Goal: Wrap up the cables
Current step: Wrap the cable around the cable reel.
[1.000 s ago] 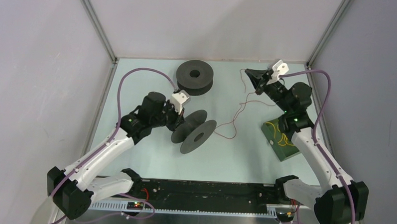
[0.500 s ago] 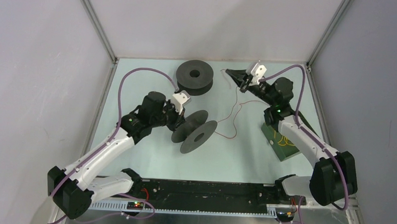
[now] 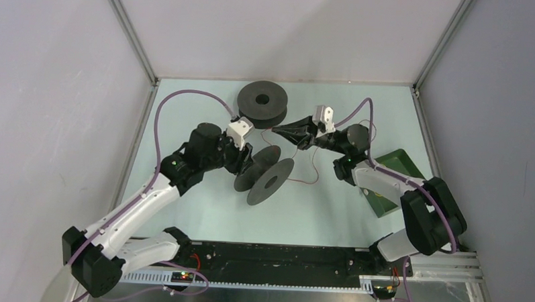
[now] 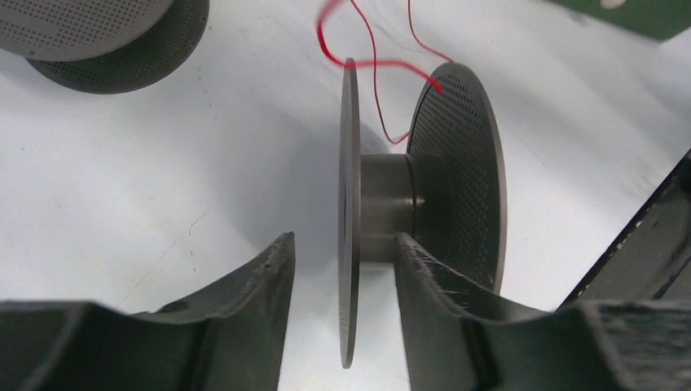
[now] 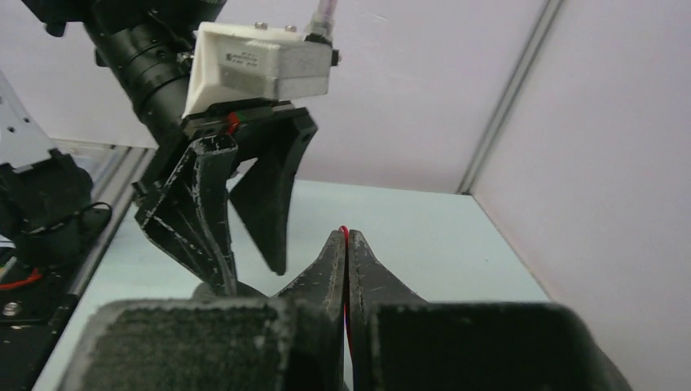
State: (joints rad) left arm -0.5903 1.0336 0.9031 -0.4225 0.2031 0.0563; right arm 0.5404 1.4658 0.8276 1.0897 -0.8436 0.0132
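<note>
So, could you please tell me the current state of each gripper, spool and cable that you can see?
left gripper: open, fingers astride one flange of the on-edge spool, not clamping it.
right gripper: shut on the red cable.
red cable: pinched, otherwise slack, not wound.
on-edge spool: standing on its rims, hub bare.
flat spool: lying flat at the far side of the table.

cable (image 4: pixel 326 45): red | spool (image 4: pixel 460 163): dark grey, dotted flanges | tray (image 3: pixel 397 162): green | hoses (image 3: pixel 186 94): purple | table (image 3: pixel 202 209): pale mint
</note>
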